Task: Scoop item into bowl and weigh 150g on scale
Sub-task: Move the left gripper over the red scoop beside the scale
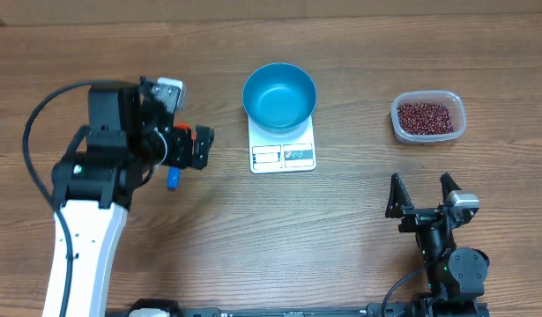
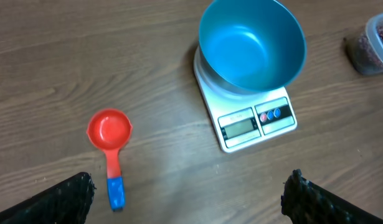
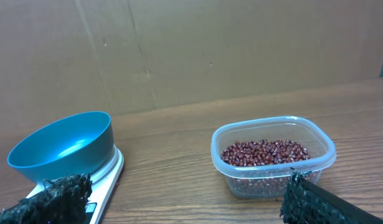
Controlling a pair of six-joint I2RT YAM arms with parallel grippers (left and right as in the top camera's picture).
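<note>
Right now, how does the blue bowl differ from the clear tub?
The bowl is round and opaque blue; the tub is rounded-rectangular and clear. The bowl is empty; the tub holds the beans. The bowl sits on the scale; the tub stands straight on the table. Both are upright and open-topped.

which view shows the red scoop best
Left wrist: the whole red scoop lies unobstructed, round cup and blue handle. Overhead shows only its blue handle and a bit of red poking from under the left arm. Right wrist does not show it.
</note>
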